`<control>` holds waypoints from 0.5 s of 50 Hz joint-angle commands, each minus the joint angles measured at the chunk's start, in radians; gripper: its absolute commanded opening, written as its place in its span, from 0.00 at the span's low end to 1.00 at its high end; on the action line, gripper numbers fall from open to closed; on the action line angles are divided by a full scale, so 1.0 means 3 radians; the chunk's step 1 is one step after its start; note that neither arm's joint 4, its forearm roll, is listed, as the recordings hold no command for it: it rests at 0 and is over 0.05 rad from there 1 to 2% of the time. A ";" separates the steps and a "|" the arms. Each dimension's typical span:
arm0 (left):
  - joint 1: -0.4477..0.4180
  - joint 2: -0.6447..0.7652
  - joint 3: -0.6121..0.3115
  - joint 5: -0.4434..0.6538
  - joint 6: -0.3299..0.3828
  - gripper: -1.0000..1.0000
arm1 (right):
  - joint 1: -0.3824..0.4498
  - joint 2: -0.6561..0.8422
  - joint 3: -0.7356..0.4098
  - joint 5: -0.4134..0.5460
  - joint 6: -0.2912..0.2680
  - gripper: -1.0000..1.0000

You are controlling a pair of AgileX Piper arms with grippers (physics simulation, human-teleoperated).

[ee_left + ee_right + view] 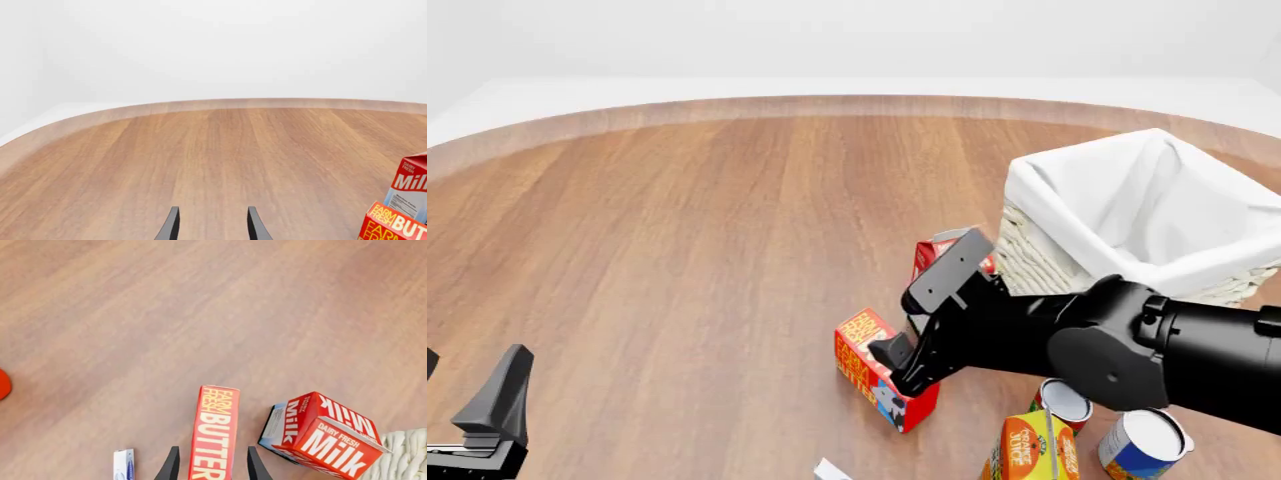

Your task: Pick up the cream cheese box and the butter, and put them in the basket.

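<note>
Red butter (213, 435) is sitting between your right gripper's (211, 467) parted fingers, its near end cut off; contact is unclear. Your left gripper (211, 225) is gaping, holding nothing.

cream cheese box (831, 468) cut off, butter (882, 372) half hidden

Simulated tabletop scene: rounded wooden table (694, 220), blank white surroundings, groceries beside basket (1121, 215).
</note>
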 commanded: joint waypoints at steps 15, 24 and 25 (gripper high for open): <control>0.0000 0.0000 0.0000 0.0000 0.0000 1.00 | -0.0014 0.0110 0.0148 -0.0162 0.0061 1.00; 0.0000 0.0000 0.0000 0.0000 0.0000 1.00 | -0.0034 0.0135 0.0130 -0.0158 0.0103 1.00; 0.0000 0.0000 0.0000 0.0000 0.0000 1.00 | -0.0035 0.0141 0.0132 -0.0162 0.0103 1.00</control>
